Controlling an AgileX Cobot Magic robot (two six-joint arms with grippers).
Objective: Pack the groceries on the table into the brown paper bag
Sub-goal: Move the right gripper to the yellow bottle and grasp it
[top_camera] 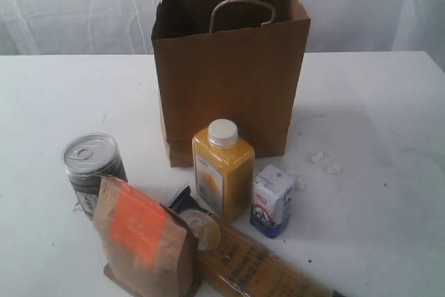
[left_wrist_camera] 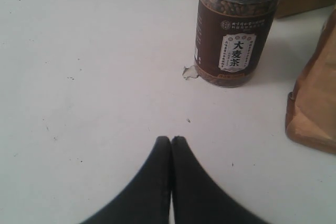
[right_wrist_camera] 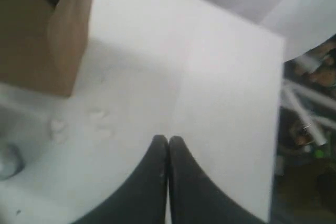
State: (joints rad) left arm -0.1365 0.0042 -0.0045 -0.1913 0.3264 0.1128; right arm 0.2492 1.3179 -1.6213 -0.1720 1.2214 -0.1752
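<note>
Nothing looks packed yet. Bag (top_camera: 229, 81) stands upright on the table (top_camera: 375, 102) with all groceries in front of it. Bottle (top_camera: 222, 168) and carton (top_camera: 272, 201) are just in front. Can (top_camera: 92, 165) is off its left corner; pouch (top_camera: 142, 238) and spaghetti packet (top_camera: 257, 266) lie farther out. Left gripper (left_wrist_camera: 171, 142) and right gripper (right_wrist_camera: 168, 141) are both pinched closed and empty.

Risks:
- The items are crowded, so grabbing one may topple another.
- A bumped bag rim could tip the bag.
- The long packet may snag a handle.
</note>
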